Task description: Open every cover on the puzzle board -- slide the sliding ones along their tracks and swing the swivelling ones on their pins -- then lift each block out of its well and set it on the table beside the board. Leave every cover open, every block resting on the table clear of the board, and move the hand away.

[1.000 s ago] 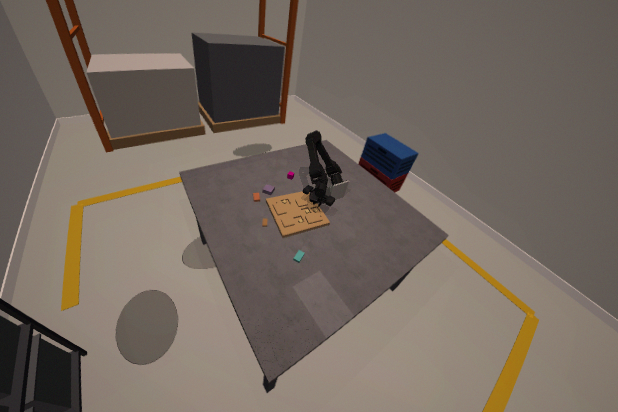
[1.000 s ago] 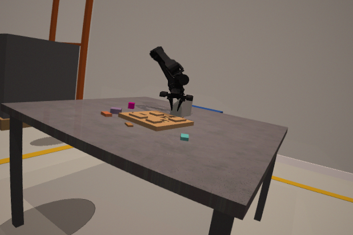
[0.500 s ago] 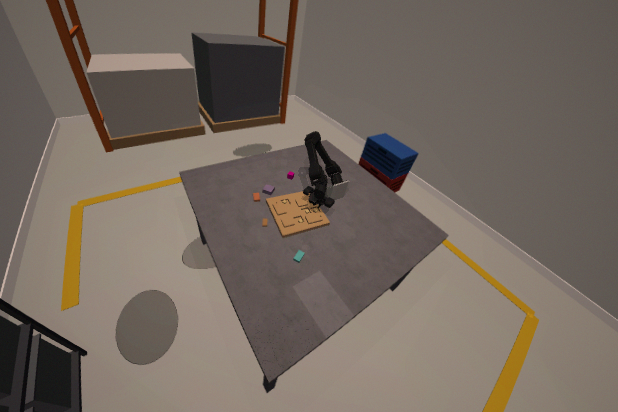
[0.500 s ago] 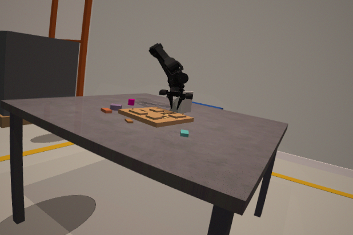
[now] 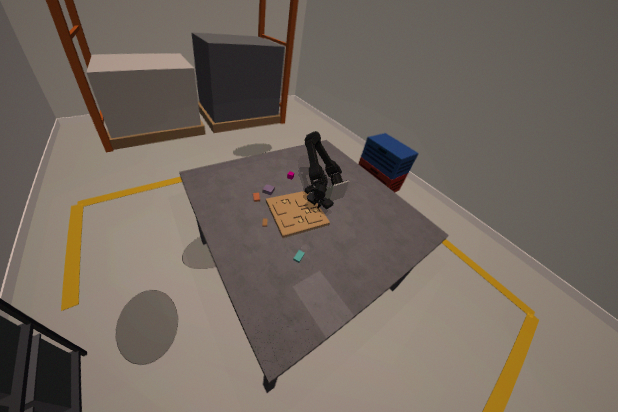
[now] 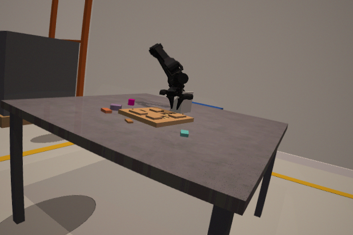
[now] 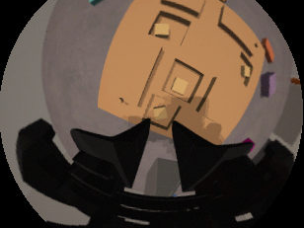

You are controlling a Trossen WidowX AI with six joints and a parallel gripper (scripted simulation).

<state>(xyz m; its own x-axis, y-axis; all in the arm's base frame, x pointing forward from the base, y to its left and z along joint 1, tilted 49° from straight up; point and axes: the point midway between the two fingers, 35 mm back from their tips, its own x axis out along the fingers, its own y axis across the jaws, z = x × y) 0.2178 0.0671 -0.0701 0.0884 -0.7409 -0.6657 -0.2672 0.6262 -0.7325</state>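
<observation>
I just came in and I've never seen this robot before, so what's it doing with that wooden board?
A black robot arm is working on the puzzle board. Its job is to open the covers and take out the blocks. Right now its claw is partly open, holding nothing, above one edge of the board. Small yellowish blocks still show in wells, so the job isn't finished.
</observation>
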